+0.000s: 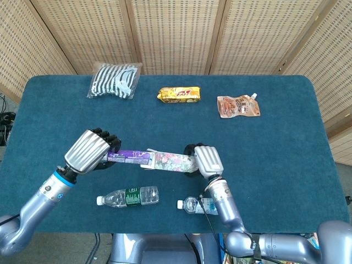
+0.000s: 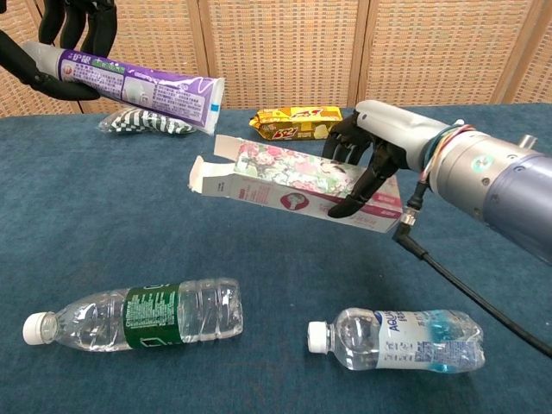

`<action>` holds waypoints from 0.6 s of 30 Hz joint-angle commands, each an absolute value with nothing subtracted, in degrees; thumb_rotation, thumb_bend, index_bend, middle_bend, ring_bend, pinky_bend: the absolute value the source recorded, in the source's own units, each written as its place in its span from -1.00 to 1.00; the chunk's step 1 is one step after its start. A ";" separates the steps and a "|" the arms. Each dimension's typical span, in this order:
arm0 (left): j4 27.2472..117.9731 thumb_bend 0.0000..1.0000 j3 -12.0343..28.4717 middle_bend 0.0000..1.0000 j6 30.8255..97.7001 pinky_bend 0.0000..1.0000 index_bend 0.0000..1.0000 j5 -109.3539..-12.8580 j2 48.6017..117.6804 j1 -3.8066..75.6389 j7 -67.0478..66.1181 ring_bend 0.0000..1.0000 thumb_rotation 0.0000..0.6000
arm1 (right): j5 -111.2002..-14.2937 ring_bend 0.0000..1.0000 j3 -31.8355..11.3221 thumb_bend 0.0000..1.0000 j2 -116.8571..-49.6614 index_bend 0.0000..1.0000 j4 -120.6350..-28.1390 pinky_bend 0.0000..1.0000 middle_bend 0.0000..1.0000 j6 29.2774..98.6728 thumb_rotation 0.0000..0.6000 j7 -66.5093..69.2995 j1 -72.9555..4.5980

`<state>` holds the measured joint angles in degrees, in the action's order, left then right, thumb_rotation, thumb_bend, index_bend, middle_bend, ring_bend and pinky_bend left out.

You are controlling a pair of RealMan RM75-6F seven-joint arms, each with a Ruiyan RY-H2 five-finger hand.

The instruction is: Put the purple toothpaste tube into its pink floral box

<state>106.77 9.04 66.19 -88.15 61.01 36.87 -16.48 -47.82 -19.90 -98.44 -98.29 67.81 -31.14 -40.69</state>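
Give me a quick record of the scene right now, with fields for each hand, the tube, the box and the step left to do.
left hand: holds the purple toothpaste tube
right hand: holds the pink floral cardboard box above the blue table
box: flaps open, facing the tube
tube: crimped end beside the box opening, not yet inside
step left: slide tube into box
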 commanded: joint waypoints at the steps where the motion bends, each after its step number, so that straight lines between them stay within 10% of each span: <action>1: 106.81 -0.47 9.27 0.37 66.23 0.18 0.62 -88.07 59.57 36.72 -16.42 0.15 1.00 | -46.21 -0.28 -20.33 -0.82 -97.38 0.14 -96.60 -0.18 -0.07 67.57 1.00 -29.99 -40.28; 18: 110.02 -0.47 9.79 0.37 62.66 0.18 0.62 -82.73 56.90 37.55 -21.84 0.15 1.00 | -46.35 -0.28 -20.96 -0.82 -93.03 0.15 -98.56 -0.17 -0.07 68.07 1.00 -26.47 -39.30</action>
<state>110.06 9.71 62.60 -82.82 56.83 37.52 -21.74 -46.29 -21.00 -93.16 -98.41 68.00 -26.50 -39.33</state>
